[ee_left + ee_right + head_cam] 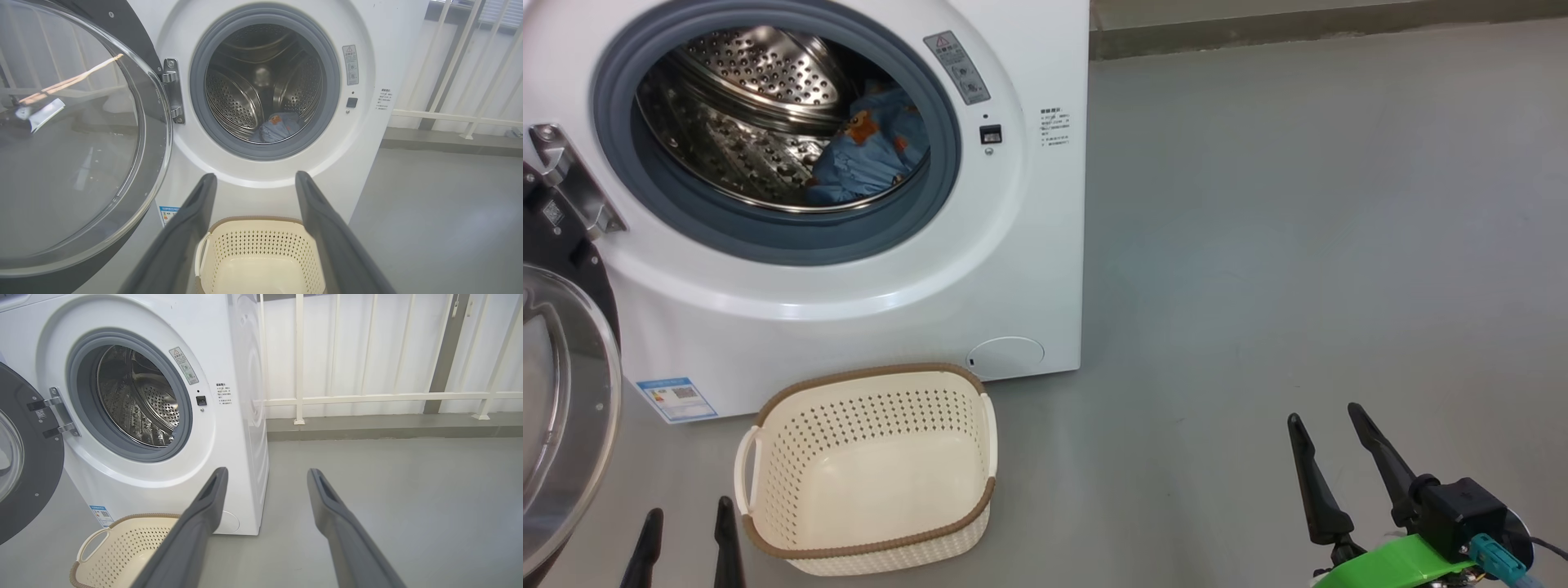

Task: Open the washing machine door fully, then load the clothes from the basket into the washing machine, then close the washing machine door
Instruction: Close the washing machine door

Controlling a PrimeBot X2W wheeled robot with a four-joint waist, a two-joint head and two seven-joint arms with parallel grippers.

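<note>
The white washing machine (980,269) stands with its drum exposed. Its door (560,392) hangs swung wide to the left on the hinge, also large in the left wrist view (77,134) and at the left edge of the right wrist view (24,469). The light blue clothes (870,147) lie inside the drum, also seen as a small bundle (282,126). The cream basket (870,469) sits on the floor before the machine with nothing in it (261,257) (118,551). My left gripper (690,516) is open just left of the basket. My right gripper (1327,420) is open over bare floor to the right.
Grey floor (1298,204) stretches to the right of the machine. A low kerb and white railing (367,398) run along the back wall. The open door takes up the space to the left of the basket.
</note>
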